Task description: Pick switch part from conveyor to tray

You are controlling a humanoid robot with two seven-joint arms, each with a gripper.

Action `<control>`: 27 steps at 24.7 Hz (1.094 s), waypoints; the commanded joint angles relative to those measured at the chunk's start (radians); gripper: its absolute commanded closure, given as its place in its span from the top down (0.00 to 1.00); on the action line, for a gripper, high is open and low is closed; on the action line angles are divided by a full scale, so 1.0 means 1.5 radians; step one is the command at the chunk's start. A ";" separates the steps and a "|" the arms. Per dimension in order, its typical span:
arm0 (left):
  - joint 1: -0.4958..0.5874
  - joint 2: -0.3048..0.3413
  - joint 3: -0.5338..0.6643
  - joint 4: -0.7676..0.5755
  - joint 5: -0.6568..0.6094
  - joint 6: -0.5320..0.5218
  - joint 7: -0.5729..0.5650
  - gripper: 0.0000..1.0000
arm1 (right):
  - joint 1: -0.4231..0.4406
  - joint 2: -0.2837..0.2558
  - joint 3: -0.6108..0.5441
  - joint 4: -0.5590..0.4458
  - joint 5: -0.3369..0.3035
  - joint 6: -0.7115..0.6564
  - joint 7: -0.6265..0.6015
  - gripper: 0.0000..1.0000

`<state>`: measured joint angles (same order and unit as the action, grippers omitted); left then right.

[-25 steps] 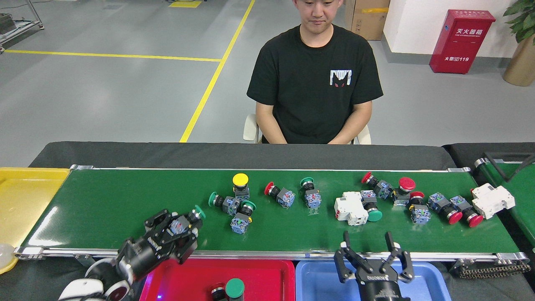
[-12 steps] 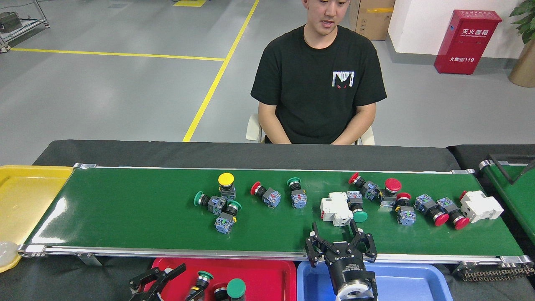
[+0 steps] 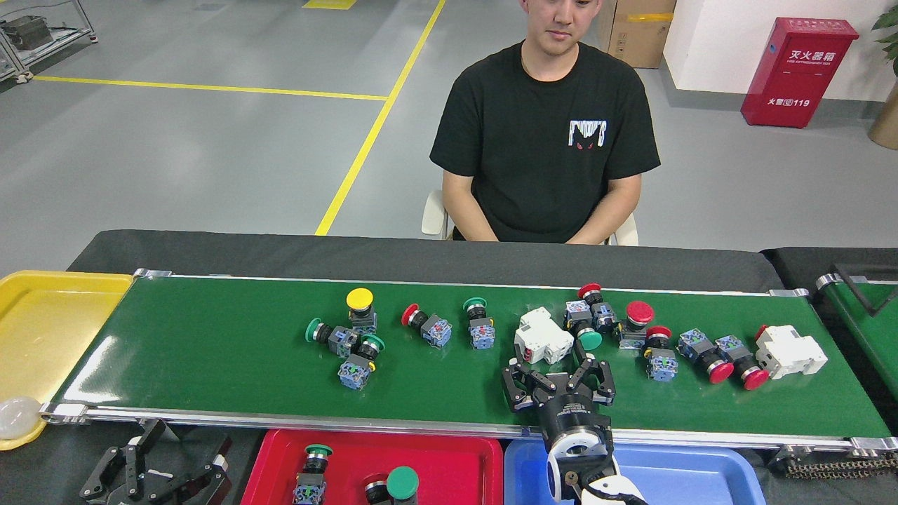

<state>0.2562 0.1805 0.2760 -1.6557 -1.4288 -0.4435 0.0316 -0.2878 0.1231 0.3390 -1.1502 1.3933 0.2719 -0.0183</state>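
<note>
Several switch parts lie on the green conveyor (image 3: 210, 351): a cluster with a yellow-capped one (image 3: 360, 308), red- and green-capped ones (image 3: 426, 324), and a white breaker block (image 3: 541, 337). My right gripper (image 3: 555, 370) is open over the belt's near side, its fingers (image 3: 518, 382) spread just in front of the white breaker and a green-capped switch (image 3: 586, 335), holding nothing. My left gripper (image 3: 140, 459) is open and empty at the bottom left, off the belt, left of the red tray (image 3: 477, 456). In that tray lie two green-capped switches (image 3: 310, 471).
A blue tray (image 3: 687, 477) sits right of the red one, partly under my right arm. A yellow tray (image 3: 42, 322) stands at the belt's left end. More switches and a second white breaker (image 3: 789, 351) lie at the right. A person sits behind the table.
My left gripper let a green-capped switch go into the red tray and drew back left. My right gripper advanced onto the belt toward the white breaker. The parts shifted left in view.
</note>
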 commanded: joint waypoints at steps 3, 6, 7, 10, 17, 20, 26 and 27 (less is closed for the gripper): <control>-0.038 -0.007 -0.055 -0.009 -0.061 -0.002 -0.032 1.00 | -0.056 0.016 -0.003 0.050 -0.002 -0.003 -0.002 0.99; -0.082 0.000 -0.129 -0.005 -0.064 -0.001 -0.066 1.00 | -0.085 0.024 -0.001 0.098 -0.001 -0.005 0.000 0.91; -0.097 -0.001 -0.141 -0.002 -0.064 -0.001 -0.084 1.00 | -0.091 0.025 0.001 0.109 0.000 -0.006 0.001 0.74; -0.154 -0.007 -0.153 0.037 -0.063 -0.001 -0.128 1.00 | -0.100 0.024 0.002 0.117 0.001 -0.018 0.021 0.09; -0.237 -0.001 -0.148 0.166 -0.060 -0.001 -0.133 1.00 | -0.060 0.015 0.003 0.008 0.001 -0.065 0.021 0.02; -0.254 0.002 -0.144 0.186 -0.059 -0.001 -0.133 1.00 | 0.008 -0.005 0.002 -0.114 0.001 -0.145 0.023 0.02; -0.254 0.004 -0.122 0.208 -0.060 -0.001 -0.130 0.94 | 0.261 -0.212 -0.027 -0.397 -0.105 -0.390 0.008 0.07; -0.255 0.004 -0.114 0.220 -0.059 0.000 -0.128 0.88 | 0.291 -0.241 -0.036 -0.409 -0.124 -0.425 -0.001 0.09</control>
<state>-0.1149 0.1776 0.0962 -1.3305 -1.5179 -0.4457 -0.1702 0.1412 -0.2137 0.3015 -1.7252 1.2290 -0.2608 0.0026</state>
